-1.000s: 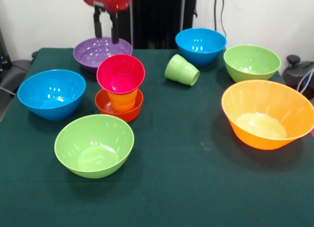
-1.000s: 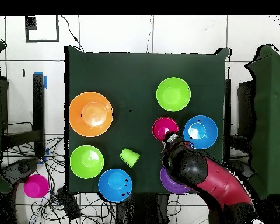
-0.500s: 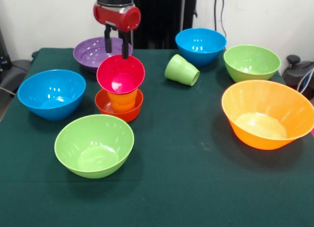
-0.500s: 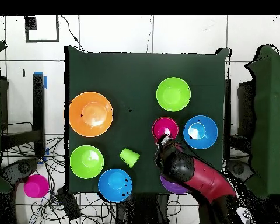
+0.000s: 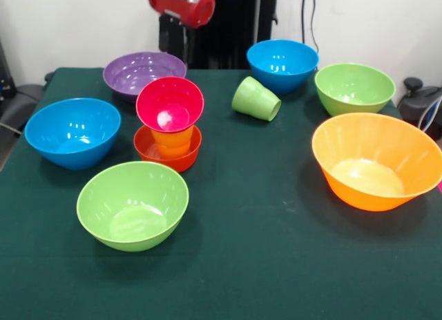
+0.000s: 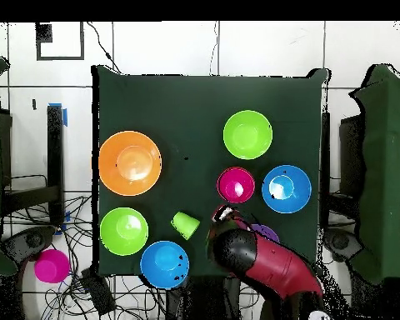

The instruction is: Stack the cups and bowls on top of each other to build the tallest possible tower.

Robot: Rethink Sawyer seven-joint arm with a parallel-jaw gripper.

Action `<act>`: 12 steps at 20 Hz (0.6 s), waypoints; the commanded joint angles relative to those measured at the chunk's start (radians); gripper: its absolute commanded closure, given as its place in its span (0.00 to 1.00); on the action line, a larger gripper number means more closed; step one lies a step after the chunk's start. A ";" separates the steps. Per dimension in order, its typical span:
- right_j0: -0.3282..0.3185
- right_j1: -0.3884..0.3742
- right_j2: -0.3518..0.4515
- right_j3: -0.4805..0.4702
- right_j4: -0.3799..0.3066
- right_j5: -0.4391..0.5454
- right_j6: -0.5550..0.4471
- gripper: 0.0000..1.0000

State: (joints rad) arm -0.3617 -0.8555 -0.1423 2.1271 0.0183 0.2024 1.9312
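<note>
The tower stands left of centre: a small red-orange bowl (image 5: 168, 153) holds an upright orange cup (image 5: 172, 139), and a magenta bowl (image 5: 170, 104) rests tilted on top. From above only the magenta bowl (image 6: 236, 184) shows. A light green cup (image 5: 255, 99) lies on its side behind the centre. Around them sit two blue bowls (image 5: 72, 132) (image 5: 282, 63), two green bowls (image 5: 132, 204) (image 5: 354, 87), a purple bowl (image 5: 141, 72) and a large orange bowl (image 5: 376, 161). My gripper (image 6: 222, 215) hangs behind the tower, clear of it, between the purple bowl and the green cup.
The arm's red wrist (image 5: 181, 3) is at the top edge. In the overhead view the arm (image 6: 262, 262) covers most of the purple bowl (image 6: 267, 233). A magenta object (image 6: 51, 266) lies off the table among cables.
The gripper has come down a little and drawn back toward the table's robot side, moving toward the green cup. The tower and the other pieces have stayed put.
</note>
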 commanded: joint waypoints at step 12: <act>0.144 -0.039 -0.111 0.031 0.123 0.180 0.258 0.00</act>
State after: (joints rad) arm -0.2332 -0.9368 -0.2894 2.1284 0.0770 0.3255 1.9670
